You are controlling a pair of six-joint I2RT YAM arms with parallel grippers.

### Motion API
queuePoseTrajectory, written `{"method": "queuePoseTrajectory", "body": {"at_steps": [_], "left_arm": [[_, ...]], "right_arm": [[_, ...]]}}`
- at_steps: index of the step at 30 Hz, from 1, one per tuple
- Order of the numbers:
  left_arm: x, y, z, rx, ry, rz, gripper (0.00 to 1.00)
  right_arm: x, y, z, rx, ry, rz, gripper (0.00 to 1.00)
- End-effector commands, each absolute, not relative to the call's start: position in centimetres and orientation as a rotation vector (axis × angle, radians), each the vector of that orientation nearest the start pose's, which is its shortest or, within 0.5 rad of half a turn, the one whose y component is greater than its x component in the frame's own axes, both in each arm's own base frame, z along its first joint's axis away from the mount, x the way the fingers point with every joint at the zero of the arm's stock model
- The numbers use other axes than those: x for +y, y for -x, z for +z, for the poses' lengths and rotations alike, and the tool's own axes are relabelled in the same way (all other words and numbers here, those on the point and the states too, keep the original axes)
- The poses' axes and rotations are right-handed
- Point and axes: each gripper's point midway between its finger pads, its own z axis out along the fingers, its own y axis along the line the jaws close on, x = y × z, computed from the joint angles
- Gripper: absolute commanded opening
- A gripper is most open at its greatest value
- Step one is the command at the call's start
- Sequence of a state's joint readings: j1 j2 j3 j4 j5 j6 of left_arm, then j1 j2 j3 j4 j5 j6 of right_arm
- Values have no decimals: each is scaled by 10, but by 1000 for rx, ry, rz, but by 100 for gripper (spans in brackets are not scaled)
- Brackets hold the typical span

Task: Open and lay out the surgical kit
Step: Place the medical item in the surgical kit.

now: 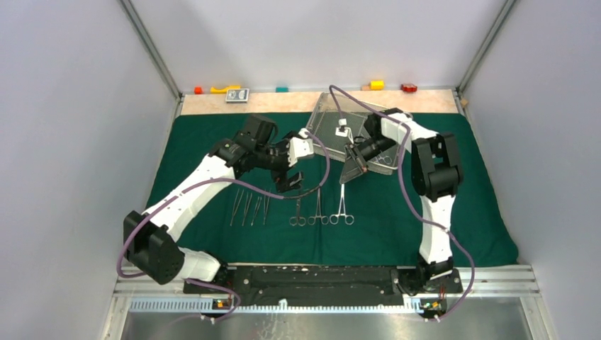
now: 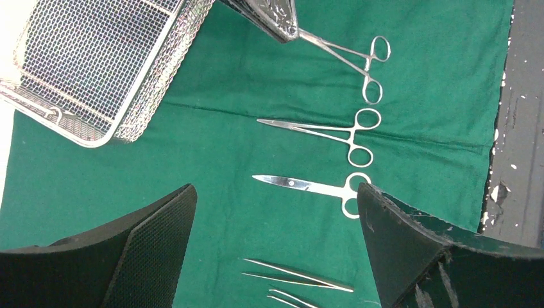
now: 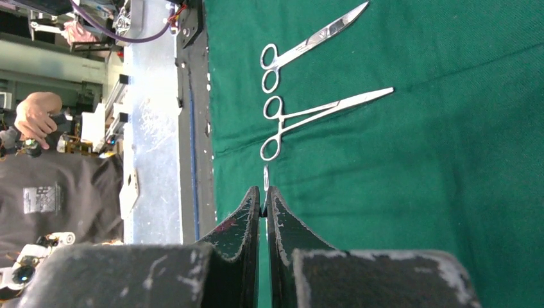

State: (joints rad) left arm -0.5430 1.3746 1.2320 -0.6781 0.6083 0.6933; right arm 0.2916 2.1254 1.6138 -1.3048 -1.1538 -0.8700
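Within the right claw (image 3: 264, 196), tip of one clamp (image 2: 324, 43), hidden.

arms: left arm (image 1: 193, 190) and right arm (image 1: 430, 228) are clad in white shells with black joint housings | cabling: a purple cable (image 1: 402, 177) is looped along each | fingers: left fingers (image 2: 154, 250) and right fingers (image 3: 289, 231) are black wedges, some scuffed pale

Bright even light, soft faint shadows on cloth (image 1: 375, 241), glints on scissors (image 2: 301, 185) — pics sharp thru-out
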Motion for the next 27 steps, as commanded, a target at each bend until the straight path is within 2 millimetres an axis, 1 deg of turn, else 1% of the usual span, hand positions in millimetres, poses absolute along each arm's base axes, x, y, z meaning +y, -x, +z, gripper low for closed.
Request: {"method": "queuePoseTrajectory", "body": {"at_steps": [1,12,15,18,27], "left_arm": [[-253,-266,214,1640,-1535,-640,99],[-254,-264,209,1632,-1554,-653,99],[-254,-263,209,1632,-1555,-656,99],[-254,-262,208,1631,-1558,-661,99],[-253,-261,204,1632,-1570,-656,99]], "right_arm": [[248,-287,113,2138,1257,1675,0],[249,-298,96,2172,1291,1663,0],[248,-301,92,2178,1301,1645,5],[248,-305,90,2185,1305,1625,8],[248,-311,87,2211,1303,1584,13]]}}
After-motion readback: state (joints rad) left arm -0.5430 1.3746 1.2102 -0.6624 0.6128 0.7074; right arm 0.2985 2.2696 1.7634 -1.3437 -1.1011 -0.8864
